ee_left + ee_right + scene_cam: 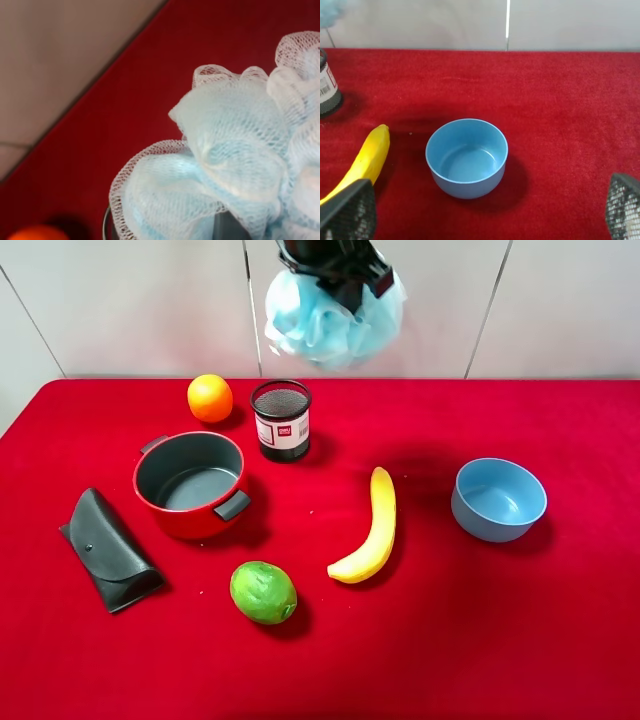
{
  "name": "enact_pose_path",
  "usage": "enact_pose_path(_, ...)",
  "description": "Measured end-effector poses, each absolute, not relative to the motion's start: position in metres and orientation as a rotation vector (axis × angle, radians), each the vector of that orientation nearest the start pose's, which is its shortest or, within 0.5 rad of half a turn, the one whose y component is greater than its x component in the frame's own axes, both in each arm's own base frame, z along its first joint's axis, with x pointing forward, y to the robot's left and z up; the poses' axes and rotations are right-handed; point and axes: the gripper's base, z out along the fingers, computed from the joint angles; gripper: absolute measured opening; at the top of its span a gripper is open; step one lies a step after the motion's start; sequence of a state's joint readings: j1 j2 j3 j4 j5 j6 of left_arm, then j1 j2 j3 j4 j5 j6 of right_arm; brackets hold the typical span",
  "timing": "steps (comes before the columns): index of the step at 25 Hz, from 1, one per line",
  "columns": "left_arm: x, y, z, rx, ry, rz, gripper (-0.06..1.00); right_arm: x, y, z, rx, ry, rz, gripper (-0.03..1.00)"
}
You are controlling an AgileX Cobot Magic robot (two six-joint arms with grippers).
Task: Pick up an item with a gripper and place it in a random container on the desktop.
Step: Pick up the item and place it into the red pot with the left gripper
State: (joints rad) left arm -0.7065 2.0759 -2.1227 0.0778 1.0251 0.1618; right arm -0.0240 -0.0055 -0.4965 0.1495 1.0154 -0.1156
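The light-blue mesh pouf (333, 320) hangs high in the air over the back of the red desktop (450, 640), above and to the right of the black mesh cup. My left gripper (338, 270) is shut on its top. The pouf covers the lower right of the left wrist view (235, 160) and hides the fingers there. The red pot (192, 483) with a dark grey inside stands empty at the left, well below and to the left of the pouf. My right gripper (485, 220) is open and empty, its mesh-padded fingers (345, 212) apart, high above the table and well short of the blue bowl (466, 157).
On the cloth lie an orange (210, 397), a black mesh cup (281, 419), a banana (371, 528), a green lime (263, 592), a black glasses case (108, 549) and the blue bowl (498, 499). A pale wall stands behind the table.
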Motion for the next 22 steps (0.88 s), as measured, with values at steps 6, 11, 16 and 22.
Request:
enact_pose_path(6, 0.344, -0.284, 0.363, 1.039, 2.298, -0.118, 0.38, -0.004, 0.012, 0.281, -0.094, 1.987, 0.087, 0.69)
enact_pose_path(11, 0.333, -0.269, 0.382, 0.985, 2.292, -0.07, 0.37, -0.004, 0.012, 0.281, -0.094, 1.987, 0.087, 0.69)
enact_pose_path(16, 0.317, -0.248, 0.38, 0.966, 2.35, -0.053, 0.36, -0.004, 0.012, 0.281, -0.094, 1.987, 0.087, 0.69)
enact_pose_path(22, 0.299, -0.215, 0.371, 0.892, 2.44, -0.029, 0.34, -0.004, 0.012, 0.281, -0.094, 1.987, 0.087, 0.69)
